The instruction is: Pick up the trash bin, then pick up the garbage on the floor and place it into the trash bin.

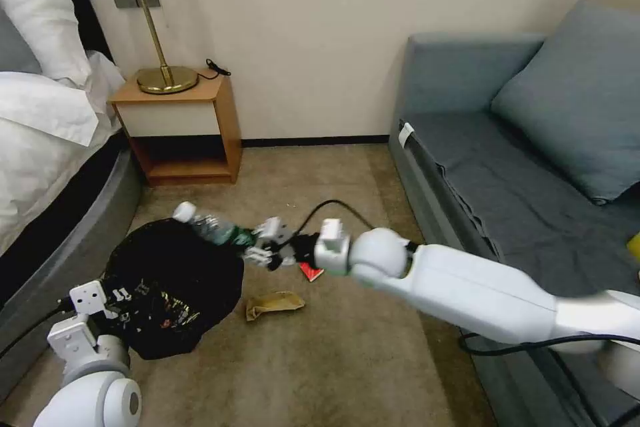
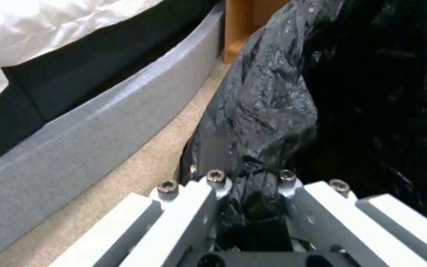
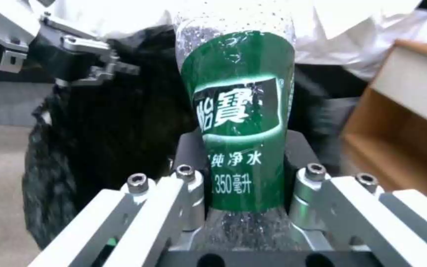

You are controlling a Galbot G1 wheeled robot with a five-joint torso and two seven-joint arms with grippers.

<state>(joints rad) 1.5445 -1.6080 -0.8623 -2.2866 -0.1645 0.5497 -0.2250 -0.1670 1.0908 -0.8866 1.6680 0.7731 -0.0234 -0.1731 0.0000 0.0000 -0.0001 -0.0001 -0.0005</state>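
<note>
**Bottle over the bin**

Nearest, the left gripper (image 1: 123,303) is clamped on the trash bin (image 1: 173,280) rim. The right arm stretches low and leftward, right gripper (image 1: 263,243) squeezing the bottle (image 1: 213,227), cap over the bag. Beyond, brown paper bag (image 1: 275,303) and red packet (image 1: 311,271) lie on carpet (image 1: 347,360).

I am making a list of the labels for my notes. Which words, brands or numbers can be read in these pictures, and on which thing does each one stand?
"怡寶": large white brand characters on the green label of the bottle, which the right gripper holds.
"纯净水": smaller white characters lower on the same label.
"350毫升": the volume, below them.
Gold marks inside the trash bin, which the left gripper holds: too blurred to read.
</note>
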